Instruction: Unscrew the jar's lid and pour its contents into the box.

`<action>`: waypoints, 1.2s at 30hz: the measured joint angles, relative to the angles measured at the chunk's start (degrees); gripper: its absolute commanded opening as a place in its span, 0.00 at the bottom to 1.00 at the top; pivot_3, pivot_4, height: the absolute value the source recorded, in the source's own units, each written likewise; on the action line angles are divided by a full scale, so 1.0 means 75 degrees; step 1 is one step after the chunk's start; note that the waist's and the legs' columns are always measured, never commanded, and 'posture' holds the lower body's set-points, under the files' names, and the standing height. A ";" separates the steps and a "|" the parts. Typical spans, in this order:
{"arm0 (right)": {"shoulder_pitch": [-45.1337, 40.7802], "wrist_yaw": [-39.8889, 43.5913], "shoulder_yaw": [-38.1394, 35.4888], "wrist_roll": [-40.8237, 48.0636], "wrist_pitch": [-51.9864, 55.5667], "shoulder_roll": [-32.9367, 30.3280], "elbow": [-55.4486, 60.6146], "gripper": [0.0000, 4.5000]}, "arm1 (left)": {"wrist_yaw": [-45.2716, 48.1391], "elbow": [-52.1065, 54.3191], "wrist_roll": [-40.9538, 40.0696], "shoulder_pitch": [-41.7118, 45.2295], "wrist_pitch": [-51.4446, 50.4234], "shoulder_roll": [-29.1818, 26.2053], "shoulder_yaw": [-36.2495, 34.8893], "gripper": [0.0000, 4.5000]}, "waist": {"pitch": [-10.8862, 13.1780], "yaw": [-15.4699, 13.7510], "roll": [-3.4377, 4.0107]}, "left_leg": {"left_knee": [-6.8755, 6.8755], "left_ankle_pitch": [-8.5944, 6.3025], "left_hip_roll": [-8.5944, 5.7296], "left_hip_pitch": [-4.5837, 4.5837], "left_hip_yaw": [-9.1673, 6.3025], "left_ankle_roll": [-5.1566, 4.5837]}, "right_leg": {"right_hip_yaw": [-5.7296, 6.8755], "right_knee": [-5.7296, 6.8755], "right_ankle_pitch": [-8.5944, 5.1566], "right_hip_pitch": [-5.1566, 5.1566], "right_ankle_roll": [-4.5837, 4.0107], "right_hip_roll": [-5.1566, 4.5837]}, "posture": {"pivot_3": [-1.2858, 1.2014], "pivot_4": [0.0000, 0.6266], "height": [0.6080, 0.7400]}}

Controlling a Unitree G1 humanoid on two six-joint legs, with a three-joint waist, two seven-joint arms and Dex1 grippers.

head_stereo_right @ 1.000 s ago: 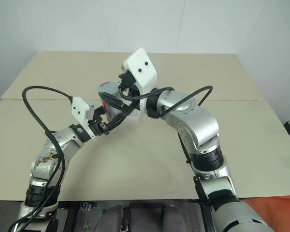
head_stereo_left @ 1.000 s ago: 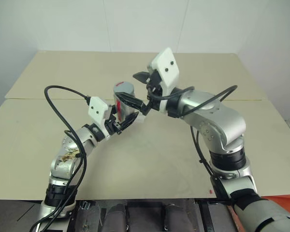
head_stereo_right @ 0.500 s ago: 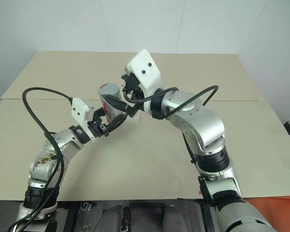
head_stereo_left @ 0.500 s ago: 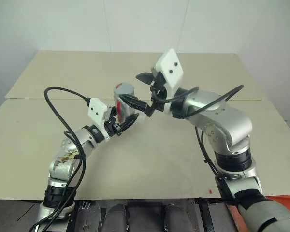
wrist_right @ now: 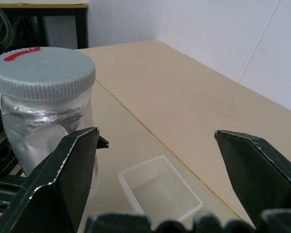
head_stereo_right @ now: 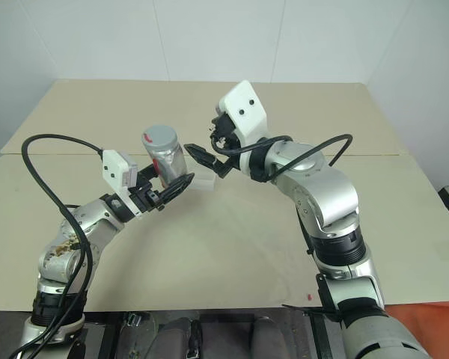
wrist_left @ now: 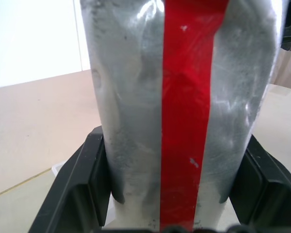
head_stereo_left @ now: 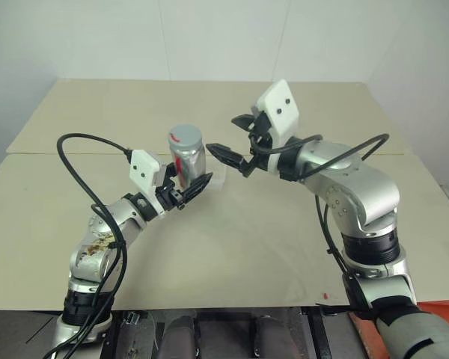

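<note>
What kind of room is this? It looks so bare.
Probably a robot test lab: plain white walls, a beige worktable, and on it just a small translucent white plastic box, while a gripper holds a shiny silver metal jar.

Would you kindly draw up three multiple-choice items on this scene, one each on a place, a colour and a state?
1. Where is the box?
A. on the table behind the jar
B. in the right end effector
C. on top of the lid

2. What colour is the stripe on the jar's side?
A. blue
B. red
C. green

3. How is the lid?
A. lying in the box
B. held by the right end effector
C. still on the jar

Key: 1 A, the box sits on the table beyond the jar. 2 B, the left wrist view shows a red stripe. 3 C, the lid caps the jar, which the left end effector holds; the right end effector stands open, apart.
</note>
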State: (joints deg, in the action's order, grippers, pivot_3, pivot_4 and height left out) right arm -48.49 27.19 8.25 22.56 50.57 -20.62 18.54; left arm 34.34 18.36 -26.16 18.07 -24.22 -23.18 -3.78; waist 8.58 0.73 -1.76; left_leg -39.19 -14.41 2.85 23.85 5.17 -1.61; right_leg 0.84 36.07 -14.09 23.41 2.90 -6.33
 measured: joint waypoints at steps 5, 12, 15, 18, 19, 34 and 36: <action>0.0001 0.0042 -0.0057 0.0039 0.0001 -0.0071 0.0003 0.99 | -0.0006 0.0000 0.0000 0.0000 0.0000 0.0000 0.0000 0.62 | 0.0000 -0.0002 0.0000 | 0.0000 0.0000 0.0000 0.0000 0.0001 0.0000 | 0.0000 0.0000 0.0000 0.0000 0.0000 0.0000 | 0.52 0.24 1.00; 0.0005 0.0486 -0.0751 0.0923 0.0185 -0.0147 0.0291 0.99 | 0.0035 -0.0106 0.0018 0.0004 0.0037 -0.0184 -0.0018 0.62 | 0.0000 -0.0002 0.0000 | 0.0000 0.0000 0.0000 -0.0001 0.0000 -0.0001 | -0.0002 0.0000 0.0000 0.0000 0.0000 0.0000 | 0.52 0.24 1.00; -0.0052 0.0501 -0.0705 0.1061 0.0276 -0.0026 0.0266 0.99 | 0.0084 -0.0206 0.0027 0.0022 0.0054 -0.0200 -0.0017 0.62 | 0.0000 0.0007 0.0000 | 0.0000 0.0000 0.0002 -0.0001 0.0000 0.0000 | -0.0002 0.0001 0.0000 0.0003 0.0000 0.0001 | 0.52 0.24 1.00; -0.0233 0.0467 -0.0556 0.1075 0.0296 0.0238 0.0223 0.99 | 0.0095 -0.0243 0.0044 0.0085 0.0068 -0.0204 -0.0008 0.62 | 0.0000 0.0006 0.0000 | 0.0000 0.0000 0.0001 -0.0001 0.0002 0.0000 | -0.0003 0.0002 0.0000 0.0004 0.0000 0.0001 | 0.52 0.24 1.00; -0.0309 0.0438 -0.0507 0.1074 0.0297 0.0331 0.0209 0.99 | 0.0095 -0.0248 0.0047 0.0103 0.0070 -0.0202 0.0000 0.62 | 0.0000 0.0003 0.0000 | 0.0000 0.0000 0.0001 -0.0001 0.0002 0.0000 | -0.0003 0.0002 0.0000 0.0003 0.0000 0.0001 | 0.52 0.24 1.00; -0.0769 -0.0020 0.0176 0.0677 0.0296 0.1133 -0.0326 0.99 | 0.0089 -0.0251 0.0182 0.0166 0.0082 -0.0058 0.0116 0.62 | 0.0000 0.0000 0.0000 | 0.0000 0.0000 0.0001 0.0000 0.0003 0.0000 | -0.0001 0.0006 0.0000 0.0003 0.0000 0.0001 | 0.52 0.24 1.00; -0.0807 -0.0021 0.0193 0.0624 0.0295 0.1181 -0.0403 0.99 | 0.0094 -0.0249 0.0182 0.0166 0.0081 -0.0058 0.0116 0.62 | 0.0000 0.0000 0.0000 | 0.0000 0.0000 0.0001 0.0000 0.0003 0.0000 | -0.0001 0.0007 0.0000 0.0003 0.0000 0.0001 | 0.52 0.24 1.00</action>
State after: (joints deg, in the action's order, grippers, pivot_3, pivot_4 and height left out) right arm -54.54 27.03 9.70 27.24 52.79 -11.75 15.52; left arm 35.05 16.49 -24.80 19.32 -23.61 -23.62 -2.91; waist 8.58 0.73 -1.76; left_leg -39.19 -14.41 2.86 23.85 5.20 -1.60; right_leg 0.83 36.12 -14.09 23.43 2.90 -6.33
